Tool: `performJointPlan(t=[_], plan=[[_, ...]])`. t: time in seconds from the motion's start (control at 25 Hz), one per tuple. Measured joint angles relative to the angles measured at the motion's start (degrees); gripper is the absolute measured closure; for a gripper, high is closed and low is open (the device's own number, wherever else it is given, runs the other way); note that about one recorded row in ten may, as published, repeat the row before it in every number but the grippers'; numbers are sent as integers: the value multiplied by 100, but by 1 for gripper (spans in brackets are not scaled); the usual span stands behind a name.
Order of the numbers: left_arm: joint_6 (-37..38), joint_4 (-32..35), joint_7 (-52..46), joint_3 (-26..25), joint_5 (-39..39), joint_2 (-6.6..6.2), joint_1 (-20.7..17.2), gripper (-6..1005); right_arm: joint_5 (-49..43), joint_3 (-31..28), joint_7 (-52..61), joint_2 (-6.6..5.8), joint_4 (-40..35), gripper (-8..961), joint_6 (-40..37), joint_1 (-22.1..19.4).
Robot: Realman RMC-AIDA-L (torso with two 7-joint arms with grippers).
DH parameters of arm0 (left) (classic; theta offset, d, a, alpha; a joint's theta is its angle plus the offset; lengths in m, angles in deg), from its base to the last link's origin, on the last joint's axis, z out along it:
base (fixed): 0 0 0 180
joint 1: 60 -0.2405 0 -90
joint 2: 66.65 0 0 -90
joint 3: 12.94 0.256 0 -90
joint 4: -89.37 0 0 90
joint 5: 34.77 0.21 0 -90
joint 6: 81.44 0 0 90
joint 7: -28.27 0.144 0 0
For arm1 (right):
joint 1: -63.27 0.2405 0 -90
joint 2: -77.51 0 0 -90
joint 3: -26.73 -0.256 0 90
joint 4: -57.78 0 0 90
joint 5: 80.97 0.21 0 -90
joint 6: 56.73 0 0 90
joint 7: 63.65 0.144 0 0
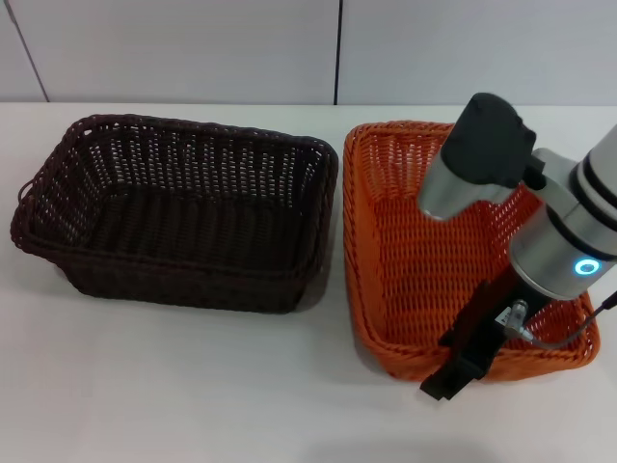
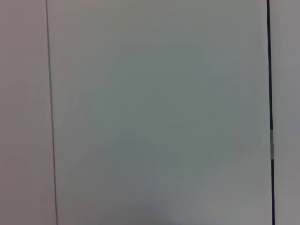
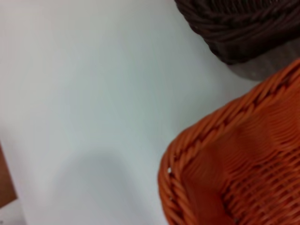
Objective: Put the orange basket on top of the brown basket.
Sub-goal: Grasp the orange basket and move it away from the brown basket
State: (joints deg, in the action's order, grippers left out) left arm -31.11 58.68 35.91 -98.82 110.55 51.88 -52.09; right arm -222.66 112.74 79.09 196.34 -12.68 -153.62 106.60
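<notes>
The orange basket [image 1: 405, 251] sits on the white table at the right, its rim close to the brown basket [image 1: 183, 207] on the left. Both are upright and empty. My right gripper [image 1: 463, 352] reaches down from the right and sits at the orange basket's near rim, close to its middle. The right wrist view shows a corner of the orange basket [image 3: 243, 154] from very close and part of the brown basket [image 3: 239, 28] beyond it. My left gripper is out of view; its wrist view shows only a pale wall panel.
The white table [image 1: 193, 386] extends in front of and to the left of both baskets. A panelled wall [image 1: 289, 48] stands behind them. The right arm's silver and black links [image 1: 482, 154] hang over the orange basket.
</notes>
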Motion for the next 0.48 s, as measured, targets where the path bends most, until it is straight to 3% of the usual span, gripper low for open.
performJointPlan(t=[0.12,0.48], plan=[[0,14,0,-16,1,-6,6,222,-131,117,12,0,53,274,116,28],[5,73,0,-46,6,-22,39,223,-181,259,53,7,-72,449,159,-4]])
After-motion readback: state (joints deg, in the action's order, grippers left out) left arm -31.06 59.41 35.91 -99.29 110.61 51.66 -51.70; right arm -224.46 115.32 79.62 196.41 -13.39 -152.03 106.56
